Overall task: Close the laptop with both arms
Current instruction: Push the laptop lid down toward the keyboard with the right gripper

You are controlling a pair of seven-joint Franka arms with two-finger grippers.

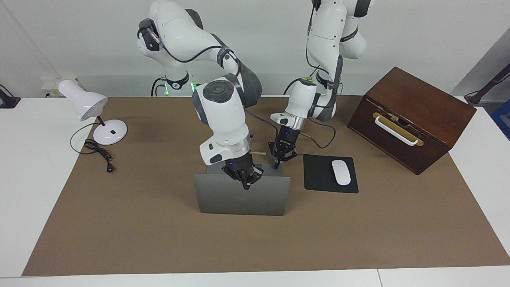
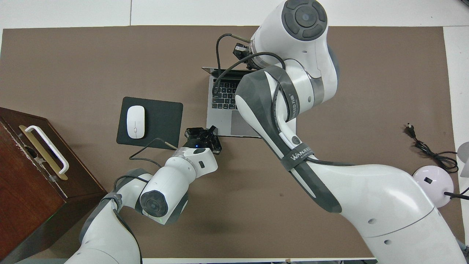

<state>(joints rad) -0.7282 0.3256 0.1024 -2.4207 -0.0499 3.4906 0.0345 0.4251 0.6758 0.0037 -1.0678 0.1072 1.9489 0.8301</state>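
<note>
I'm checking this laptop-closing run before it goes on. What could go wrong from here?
1. The shut right gripper presses the thin silver-grey laptop's half-raised lid with its fingertips alone; it may slip off.
2. The shut left gripper sits at the base's corner nearest the black mouse pad; the dropping lid could pinch it.
3. The laptop could slide on the brown mat.

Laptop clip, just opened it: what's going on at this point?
The right end effector, shut, presses against the back of the thin silver-grey metal laptop's lid, which stands roughly upright. The left end effector, also shut, sits at the base's corner toward the black mouse pad. The lid is not yet down.
</note>
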